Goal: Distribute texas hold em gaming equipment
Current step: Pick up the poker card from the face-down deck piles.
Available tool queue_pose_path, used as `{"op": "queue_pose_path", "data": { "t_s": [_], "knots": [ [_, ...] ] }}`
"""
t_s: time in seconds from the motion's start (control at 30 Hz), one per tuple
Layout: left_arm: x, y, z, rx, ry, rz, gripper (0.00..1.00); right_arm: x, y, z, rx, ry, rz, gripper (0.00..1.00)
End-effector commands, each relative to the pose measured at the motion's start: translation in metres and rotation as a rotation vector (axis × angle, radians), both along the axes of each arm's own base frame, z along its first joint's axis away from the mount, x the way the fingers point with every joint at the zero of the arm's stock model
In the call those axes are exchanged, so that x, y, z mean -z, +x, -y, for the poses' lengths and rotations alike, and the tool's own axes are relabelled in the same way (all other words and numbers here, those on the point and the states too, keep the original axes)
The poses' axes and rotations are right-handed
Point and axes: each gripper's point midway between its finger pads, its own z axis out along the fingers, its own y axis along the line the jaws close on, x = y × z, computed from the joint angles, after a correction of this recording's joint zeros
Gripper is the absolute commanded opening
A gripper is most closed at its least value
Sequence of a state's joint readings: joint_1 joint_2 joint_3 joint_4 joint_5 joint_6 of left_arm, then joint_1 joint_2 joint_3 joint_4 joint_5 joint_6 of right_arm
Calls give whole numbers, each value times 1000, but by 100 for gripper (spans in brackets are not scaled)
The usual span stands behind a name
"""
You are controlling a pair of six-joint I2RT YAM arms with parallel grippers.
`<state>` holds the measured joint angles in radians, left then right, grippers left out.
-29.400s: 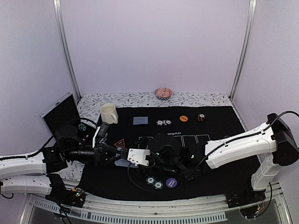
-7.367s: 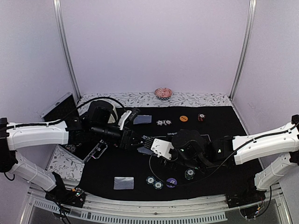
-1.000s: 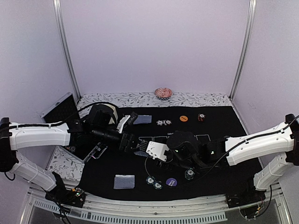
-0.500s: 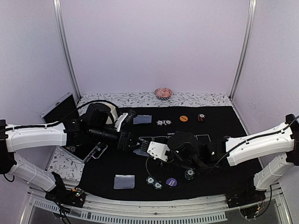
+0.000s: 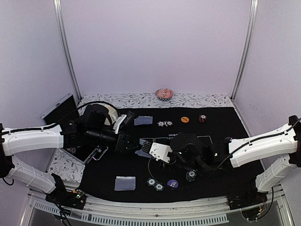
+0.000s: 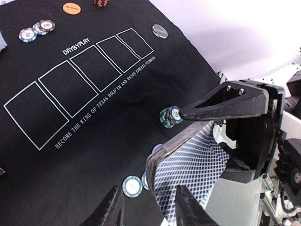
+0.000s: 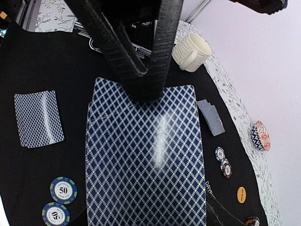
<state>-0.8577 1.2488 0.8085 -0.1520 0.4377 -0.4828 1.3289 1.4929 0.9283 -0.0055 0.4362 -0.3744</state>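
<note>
We're mid-deal here. The right claw (image 6: 197, 136) is pinching the deck (image 7: 146, 160) and holding it up just over the near-left end of the boxes (image 6: 80, 80) printed on the mat (image 5: 221, 141). The left claw (image 6: 148, 209) is in from the left, half-spread, with the deck's edge sitting in its gap. There's mat showing between one side of it and the cards, so we wouldn't call that a grip yet.

Our read is that this is the peel-a-card step. Next, the left claw needs to nip just the top card (not two) and slide it off while the right one holds steady. Then the card goes to a player's spot.

Two overlapping cards already lie well to the near-left of the boxes, and more lie just past their far-left end. Chips (image 5: 155, 183) and the purple button (image 5: 172, 183) sit on the near side.

Compared with a second ago, the left claw was wider and has been narrowing, while the right claw's hold looks the same. Compared with the oldest frame, those near-left cards are new.
</note>
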Motion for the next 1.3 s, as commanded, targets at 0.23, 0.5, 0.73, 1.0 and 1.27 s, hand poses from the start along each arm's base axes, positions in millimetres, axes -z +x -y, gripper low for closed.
{"op": "queue_pose_path", "data": {
  "t_s": [0.23,0.5,0.73,1.0,1.27],
  "knots": [
    [10,-7,3,32,16,-37,46,-16,1,-1,15,53,13,56],
    [6,-10,-7,19,29,-13,32,-16,1,2,20,50,18,56],
    [8,-11,-14,6,52,-12,30,-18,1,2,20,50,21,56],
    [-9,-15,-6,32,-27,-24,39,-18,2,3,22,47,22,56],
    [4,-19,2,67,-16,-82,26,-19,2,4,25,48,22,56]
  ]
}}
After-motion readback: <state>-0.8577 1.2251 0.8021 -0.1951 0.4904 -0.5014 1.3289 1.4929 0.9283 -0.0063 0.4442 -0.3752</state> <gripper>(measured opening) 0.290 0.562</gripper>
